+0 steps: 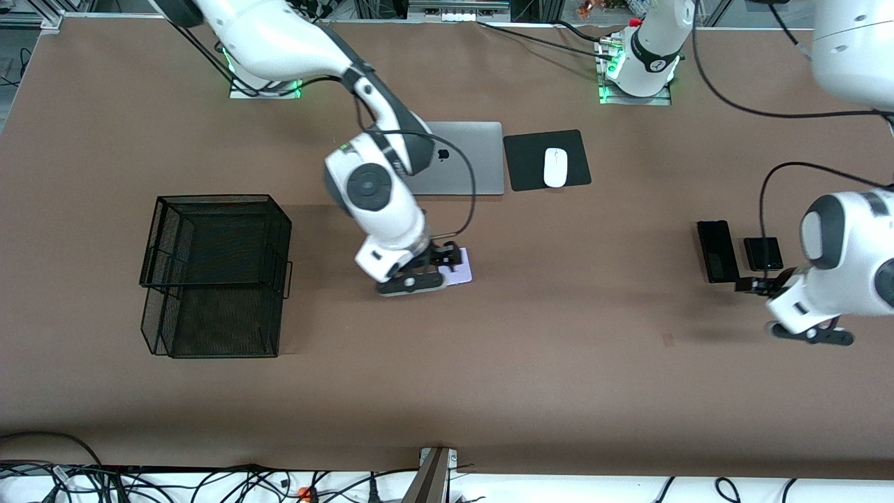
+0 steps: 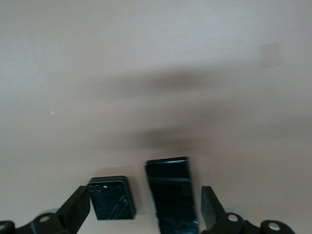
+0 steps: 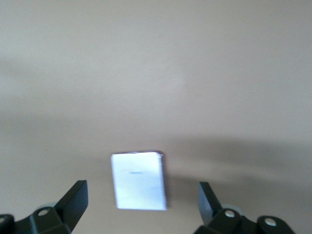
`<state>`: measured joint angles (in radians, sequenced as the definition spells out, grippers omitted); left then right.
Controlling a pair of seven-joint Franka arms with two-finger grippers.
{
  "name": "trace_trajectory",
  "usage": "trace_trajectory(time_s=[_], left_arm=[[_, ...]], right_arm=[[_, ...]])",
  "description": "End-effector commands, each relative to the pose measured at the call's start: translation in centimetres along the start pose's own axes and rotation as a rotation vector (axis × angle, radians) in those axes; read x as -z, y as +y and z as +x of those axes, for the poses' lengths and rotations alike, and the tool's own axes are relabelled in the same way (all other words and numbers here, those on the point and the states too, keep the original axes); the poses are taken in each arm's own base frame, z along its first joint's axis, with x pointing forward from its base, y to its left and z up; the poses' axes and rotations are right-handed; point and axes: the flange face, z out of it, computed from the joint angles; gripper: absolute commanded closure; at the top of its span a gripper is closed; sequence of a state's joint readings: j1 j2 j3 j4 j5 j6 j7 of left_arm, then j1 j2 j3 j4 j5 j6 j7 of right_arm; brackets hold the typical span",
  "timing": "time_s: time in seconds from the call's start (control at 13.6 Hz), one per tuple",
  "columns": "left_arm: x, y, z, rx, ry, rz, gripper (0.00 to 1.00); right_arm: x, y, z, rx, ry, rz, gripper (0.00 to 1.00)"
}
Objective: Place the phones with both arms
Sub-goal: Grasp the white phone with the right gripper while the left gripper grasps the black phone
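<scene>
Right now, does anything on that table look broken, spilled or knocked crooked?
Nothing stands out. The white-lavender phone lies flat under the open right gripper; the long black phone and small black phone lie side by side, apart, below the open left gripper.

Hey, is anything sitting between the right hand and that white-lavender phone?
Nothing visible. The right hand hangs open directly over the white-lavender phone, with bare table around it. The laptop lies farther from the front camera, out of the way.
</scene>
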<state>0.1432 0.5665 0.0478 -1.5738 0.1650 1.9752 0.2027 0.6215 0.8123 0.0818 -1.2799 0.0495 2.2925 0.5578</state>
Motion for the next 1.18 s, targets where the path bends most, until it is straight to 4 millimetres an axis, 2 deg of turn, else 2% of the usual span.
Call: trace_trajectory(time_s=[0.0,0.29,0.44,0.74,1.11], left_arm=[[-1.5,0.1,-3.8,-0.004,0.041,-0.030,0.00],[-5.2,1.2,-7.0,0.016,0.100,-0.059,0.00],[-7.4,1.2,-8.7,0.031,0.136,-0.059,0.00],[-11.2,2.7,-11.3,0.030,0.196,-0.059,0.00],[-12.1,3.1,-11.7,0.045,0.202,-0.064,0.00]], right_arm=[[-2.6,-1.9,-0.8,0.002,0.048,-0.036,0.00],[-6.5,-2.9,-3.0,0.056,0.058,-0.104,0.00],[-7.6,-3.2,-3.6,0.080,0.064,-0.116,0.00],[-10.0,-2.8,-4.3,0.094,0.068,-0.133,0.00],[-11.1,-2.6,-4.9,0.109,0.066,-0.157,0.00]])
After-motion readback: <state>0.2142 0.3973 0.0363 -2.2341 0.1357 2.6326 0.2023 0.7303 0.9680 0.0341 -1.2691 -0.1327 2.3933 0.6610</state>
